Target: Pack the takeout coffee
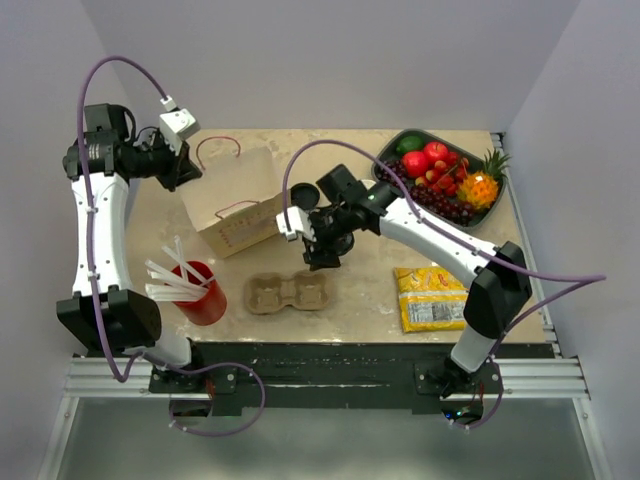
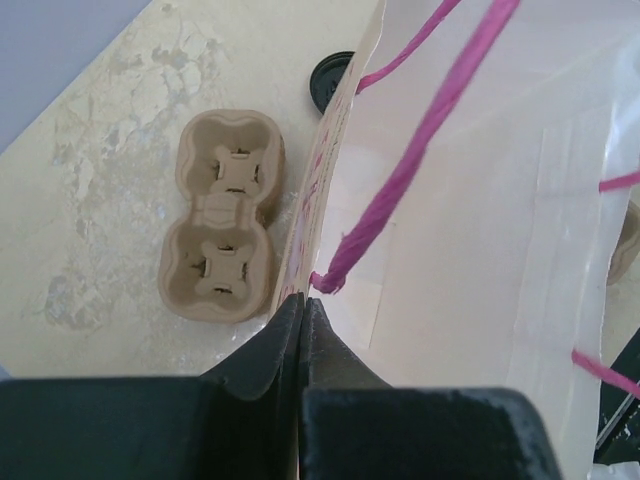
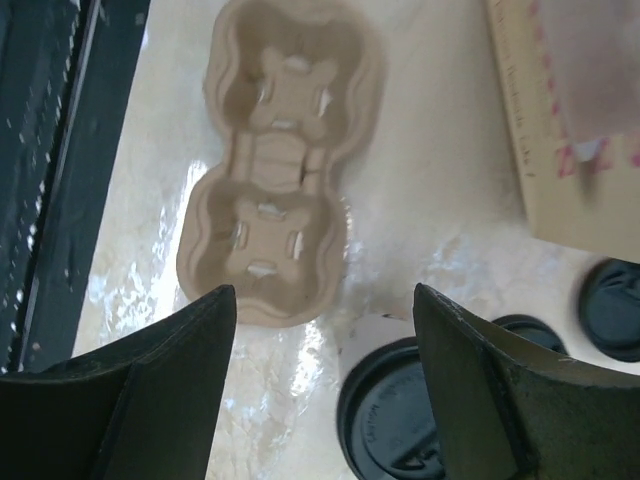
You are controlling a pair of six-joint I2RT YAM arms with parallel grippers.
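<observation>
The takeout coffee (image 3: pixel 395 415), a white paper cup with a black lid, stands on the table just below and to the right of centre between my right gripper's fingers. My right gripper (image 3: pixel 322 295) is open above it, and its right finger (image 3: pixel 470 380) overlaps the lid's edge. In the top view my right gripper (image 1: pixel 322 250) hides the cup. My left gripper (image 2: pixel 303 300) is shut on the rim of the brown paper bag (image 2: pixel 480 200), next to a pink handle. From above, the left gripper (image 1: pixel 186 166) is at the back left corner of the bag (image 1: pixel 238 208).
A two-cup cardboard carrier (image 1: pixel 290 292) lies in front of the bag, also seen as the carrier (image 3: pixel 275 190). A loose black lid (image 1: pixel 300 195) lies by the bag. A red cup with straws (image 1: pixel 203 292), a yellow packet (image 1: pixel 430 298) and a fruit tray (image 1: pixel 402 136) are nearby.
</observation>
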